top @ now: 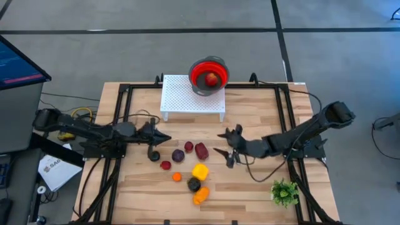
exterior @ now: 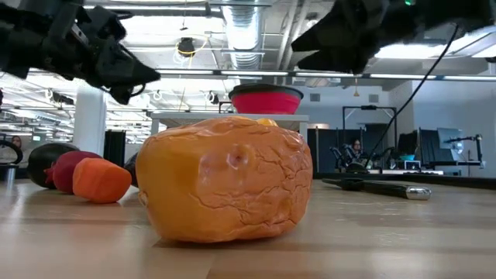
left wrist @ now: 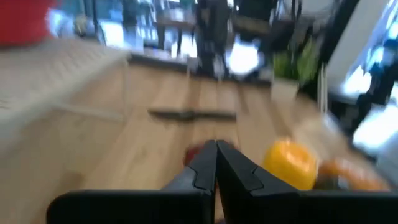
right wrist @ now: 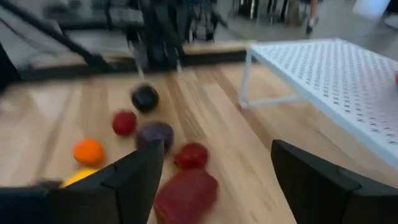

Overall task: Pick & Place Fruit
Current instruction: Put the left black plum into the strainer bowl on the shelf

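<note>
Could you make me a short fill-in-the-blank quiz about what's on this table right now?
1. The red bowl stands on a white perforated ____.
2. Inside the bowl lies one ____ fruit.
3. The right end effector has its fingers ____, with loose fruit on the table ahead of it.
4. The left end effector has its fingers ____.

Missing words: rack; red; open; shut

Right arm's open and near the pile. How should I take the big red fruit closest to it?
Grip the big red fruit across its narrow middle, coming straight down. It lies flat and elongated, with a smaller red fruit and the purple one close on its left, so set one finger on its bare right side. The right gripper, open, sits just to its right.
</note>
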Action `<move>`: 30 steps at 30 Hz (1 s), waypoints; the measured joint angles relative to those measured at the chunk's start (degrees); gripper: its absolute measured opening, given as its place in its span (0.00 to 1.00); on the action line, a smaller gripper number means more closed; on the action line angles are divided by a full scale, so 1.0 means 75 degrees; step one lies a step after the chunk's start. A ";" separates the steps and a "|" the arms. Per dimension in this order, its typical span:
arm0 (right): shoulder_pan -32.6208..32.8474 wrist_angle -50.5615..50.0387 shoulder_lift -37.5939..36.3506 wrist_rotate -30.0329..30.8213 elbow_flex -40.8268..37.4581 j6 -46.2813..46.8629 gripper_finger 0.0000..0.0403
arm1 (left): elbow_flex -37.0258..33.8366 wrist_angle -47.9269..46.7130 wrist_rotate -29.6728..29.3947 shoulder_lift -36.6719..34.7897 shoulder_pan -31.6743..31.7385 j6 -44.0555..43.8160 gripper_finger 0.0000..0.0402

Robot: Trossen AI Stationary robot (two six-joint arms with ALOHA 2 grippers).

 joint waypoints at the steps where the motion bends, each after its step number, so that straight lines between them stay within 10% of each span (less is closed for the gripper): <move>1: 0.0067 0.0502 0.0099 0.0145 -0.0207 0.0001 0.72 | 0.0238 -0.0413 -0.0002 0.0233 -0.0114 0.0068 0.01; 18: -0.0277 0.3494 0.2243 0.0130 -0.0441 -0.0124 0.72 | 0.2942 -0.8525 -0.0733 0.0961 -0.2349 -0.1271 0.43; 30: -0.0280 0.3786 0.2616 0.0101 -0.0208 -0.0359 0.72 | 0.1478 -0.7368 -0.1277 0.0961 -0.2809 -0.3581 0.72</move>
